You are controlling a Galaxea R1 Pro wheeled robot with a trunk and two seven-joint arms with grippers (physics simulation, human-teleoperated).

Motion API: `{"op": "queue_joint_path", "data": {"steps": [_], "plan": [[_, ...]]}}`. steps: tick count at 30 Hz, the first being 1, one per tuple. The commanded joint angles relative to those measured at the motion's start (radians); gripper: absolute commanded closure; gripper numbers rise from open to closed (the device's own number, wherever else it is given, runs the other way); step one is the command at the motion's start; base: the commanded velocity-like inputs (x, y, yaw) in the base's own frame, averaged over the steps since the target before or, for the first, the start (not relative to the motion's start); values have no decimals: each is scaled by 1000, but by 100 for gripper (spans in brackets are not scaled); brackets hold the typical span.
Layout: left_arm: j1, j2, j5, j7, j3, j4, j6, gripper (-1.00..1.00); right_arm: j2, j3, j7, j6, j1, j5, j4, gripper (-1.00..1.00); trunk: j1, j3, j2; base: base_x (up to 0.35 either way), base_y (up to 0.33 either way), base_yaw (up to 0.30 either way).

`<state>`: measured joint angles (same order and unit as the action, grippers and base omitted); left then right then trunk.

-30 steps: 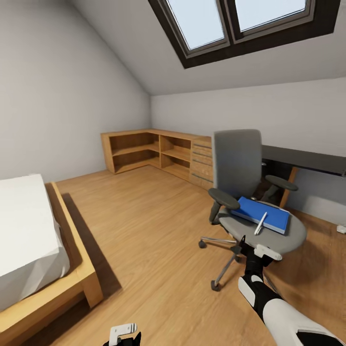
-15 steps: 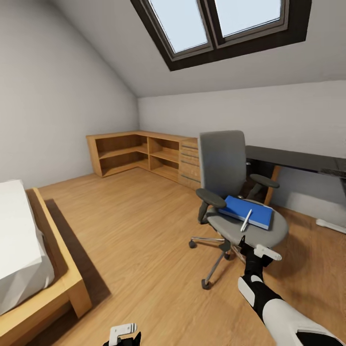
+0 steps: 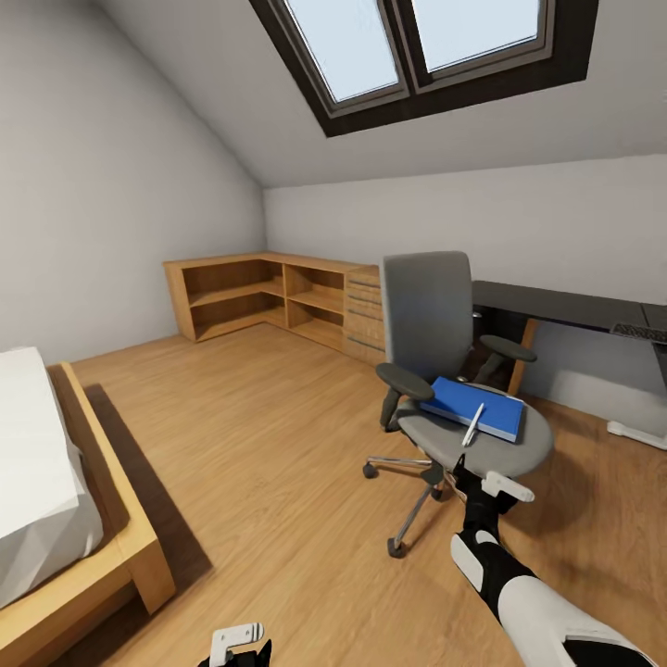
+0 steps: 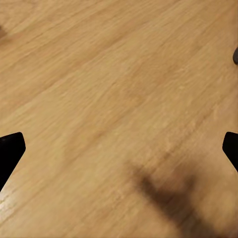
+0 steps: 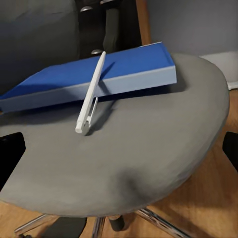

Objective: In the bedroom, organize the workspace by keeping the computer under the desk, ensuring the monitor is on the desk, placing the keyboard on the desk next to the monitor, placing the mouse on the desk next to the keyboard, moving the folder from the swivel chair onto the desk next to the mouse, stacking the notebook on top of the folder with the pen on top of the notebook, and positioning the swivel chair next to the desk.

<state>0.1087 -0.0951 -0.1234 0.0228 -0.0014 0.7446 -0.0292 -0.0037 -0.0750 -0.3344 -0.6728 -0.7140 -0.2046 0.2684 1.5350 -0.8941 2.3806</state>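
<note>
The grey swivel chair (image 3: 434,320) stands on the wood floor in front of the black desk (image 3: 556,304). On its seat (image 5: 148,148) lies the blue folder (image 3: 477,406) (image 5: 99,74). The light pen (image 3: 473,425) (image 5: 91,94) leans with one end on the folder and the other on the seat. My right gripper (image 3: 466,471) (image 5: 119,151) hovers open just before the seat's front edge, with nothing between its fingers. My left gripper (image 3: 236,648) (image 4: 119,151) hangs low and open over bare floor.
A low wooden corner shelf unit with a drawer stack (image 3: 287,296) lines the far wall left of the desk. The wooden bed (image 3: 65,519) with its white mattress fills the left foreground. A white object (image 3: 639,433) lies on the floor at the right, under the desk.
The camera has turned right, so the whole picture has slid left. My right gripper has crept slightly closer to the chair seat. Folder and pen lie as before.
</note>
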Motion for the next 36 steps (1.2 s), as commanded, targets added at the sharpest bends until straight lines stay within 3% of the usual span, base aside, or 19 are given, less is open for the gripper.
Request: {"op": "queue_joint_path", "data": {"steps": [1,8,12,15,27,34,36], "plan": [[0,0,-10,2,0,1,-3,-100,0,-2,1,-4,0,-2,-1,-100,0,-1,0,0,0,0],[0,0,-13,2,1,1,-2,-100,1,-2,3,-4,0,-3,-3,-100,0,3,0,-8,7,-203],[0,0,-13,2,1,0,33,-100,0,-2,3,-4,0,-3,-2,-100,0,4,0,-45,142,-243],[0,-1,-11,2,0,-22,86,-100,-1,-2,3,-4,0,-3,-2,-100,0,4,0,-14,254,-253],[0,1,-10,2,1,-34,101,-100,-6,-1,3,-4,0,-5,-19,-100,0,4,0,-1,314,-258],[0,2,-9,2,0,-47,103,-100,-62,-4,2,-4,0,-10,-23,-100,0,4,0,59,101,-259],[0,2,-10,2,1,-48,104,-100,-67,-4,2,-4,0,-10,-24,-100,0,4,0,12,11,-260]]}}
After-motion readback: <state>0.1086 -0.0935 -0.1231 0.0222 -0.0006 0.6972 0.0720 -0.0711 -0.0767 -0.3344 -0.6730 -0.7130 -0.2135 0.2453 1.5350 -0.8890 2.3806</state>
